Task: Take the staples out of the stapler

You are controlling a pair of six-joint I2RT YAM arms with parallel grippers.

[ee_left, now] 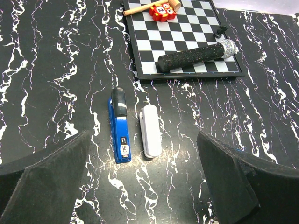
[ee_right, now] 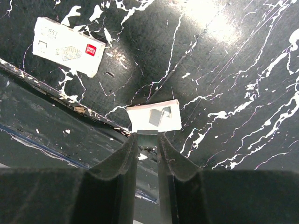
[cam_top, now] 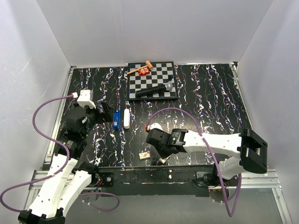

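Stapler (ee_left: 120, 131) lies flat on the table (ee_left: 56, 70) just ahead of my left gripper (ee_left: 142, 137), inside the span of its wide-spread fingers, with a white object (ee_left: 150, 131) just beside it toward the right finger. My right gripper (ee_right: 148, 140), well apart, is pinched narrow on a thin grey strip (ee_right: 148, 134) that touches a small white box (ee_right: 154, 116) just ahead.

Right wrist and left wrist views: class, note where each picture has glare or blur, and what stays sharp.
Right wrist view: glare whitens the glossy table at upper right; the right fingers are dark and soft, the white box with a red label sharp. Left wrist view: the stapler is crisp; the left fingers blur at the lower corners.
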